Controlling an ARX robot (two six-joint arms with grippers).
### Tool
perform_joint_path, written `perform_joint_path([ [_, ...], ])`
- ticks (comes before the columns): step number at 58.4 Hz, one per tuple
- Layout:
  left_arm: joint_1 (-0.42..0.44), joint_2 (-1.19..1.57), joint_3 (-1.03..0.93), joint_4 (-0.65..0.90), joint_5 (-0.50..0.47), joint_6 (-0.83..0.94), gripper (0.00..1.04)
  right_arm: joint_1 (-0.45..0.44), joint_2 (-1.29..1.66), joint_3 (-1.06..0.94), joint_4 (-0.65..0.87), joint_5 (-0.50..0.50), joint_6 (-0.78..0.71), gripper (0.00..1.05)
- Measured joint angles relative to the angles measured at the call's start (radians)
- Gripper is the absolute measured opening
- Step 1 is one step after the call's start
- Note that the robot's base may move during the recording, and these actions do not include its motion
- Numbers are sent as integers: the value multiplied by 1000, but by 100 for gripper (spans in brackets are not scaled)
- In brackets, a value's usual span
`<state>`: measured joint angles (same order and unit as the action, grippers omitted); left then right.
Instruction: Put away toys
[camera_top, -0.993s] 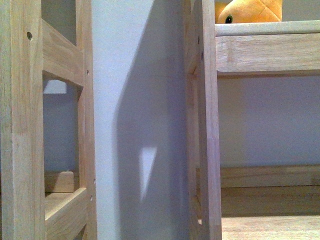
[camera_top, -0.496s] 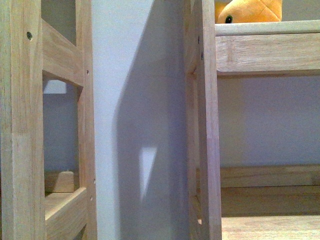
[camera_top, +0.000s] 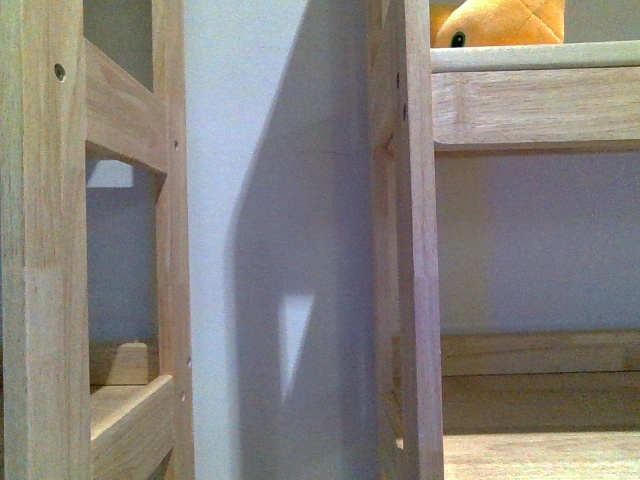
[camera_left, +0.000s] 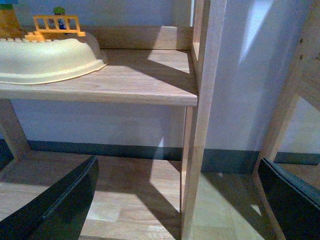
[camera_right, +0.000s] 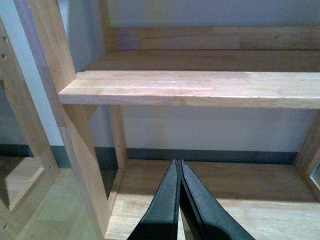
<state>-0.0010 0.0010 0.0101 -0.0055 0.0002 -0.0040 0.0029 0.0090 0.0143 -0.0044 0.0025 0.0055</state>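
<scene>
The orange plush toy (camera_top: 497, 22) lies on the upper shelf (camera_top: 535, 57) of the right wooden rack; the left tool (camera_left: 185, 200) is spread wide near a cream tray (camera_left: 47, 57); the right tool (camera_right: 179, 172) is pressed together, holding nothing, before a bare shelf (camera_right: 190, 87).

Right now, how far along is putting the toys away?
Done: nothing shows as put away. The plush toy sits on the upper shelf. In hand: nothing; the left gripper is open, the right gripper shut and empty. Left: grasp and stow the plush.
</scene>
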Motion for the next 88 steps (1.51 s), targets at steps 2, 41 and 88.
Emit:
perform_joint_path([
  [2, 0, 0, 0, 0, 0, 0, 98, 0, 0, 0, 0, -1, 0, 3],
  [41, 0, 0, 0, 0, 0, 0, 98, 0, -2, 0, 0, 0, -2, 87],
  [88, 0, 0, 0, 0, 0, 0, 98, 0, -2, 0, 0, 0, -2, 98],
])
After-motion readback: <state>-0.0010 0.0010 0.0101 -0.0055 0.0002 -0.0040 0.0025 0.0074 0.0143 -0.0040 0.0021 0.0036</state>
